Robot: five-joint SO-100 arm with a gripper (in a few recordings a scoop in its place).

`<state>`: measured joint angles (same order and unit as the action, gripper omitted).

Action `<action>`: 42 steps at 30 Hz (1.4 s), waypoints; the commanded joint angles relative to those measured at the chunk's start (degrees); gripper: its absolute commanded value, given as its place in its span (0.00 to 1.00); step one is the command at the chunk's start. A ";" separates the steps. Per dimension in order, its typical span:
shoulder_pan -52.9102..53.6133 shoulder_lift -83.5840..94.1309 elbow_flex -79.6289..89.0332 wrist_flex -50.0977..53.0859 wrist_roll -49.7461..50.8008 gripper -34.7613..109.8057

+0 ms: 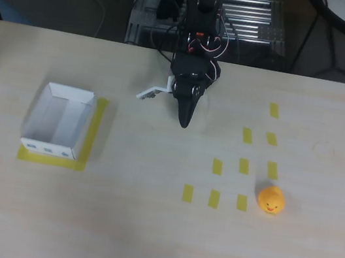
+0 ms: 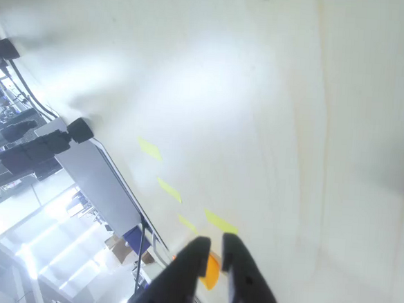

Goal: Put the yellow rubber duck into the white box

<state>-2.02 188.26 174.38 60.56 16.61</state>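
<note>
Your hand [image 2: 212, 253] sits nearly closed, empty, well apart from the yellow rubber duck [image 1: 271, 200]. Duck looks light and squashy; pinch its rounded sides.

No words, numbers or brand names can be read anywhere here; the white box [image 1: 58, 120] carries a few small marks along its near wall in the overhead view, but they are far too tiny to make out
</note>
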 commanded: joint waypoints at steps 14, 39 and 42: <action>0.35 2.90 0.70 -1.23 -0.26 0.24; -2.46 2.90 0.79 -1.67 -3.08 0.24; -1.41 -0.62 -1.05 -4.39 -5.19 0.24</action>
<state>-2.90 188.26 174.38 59.85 13.36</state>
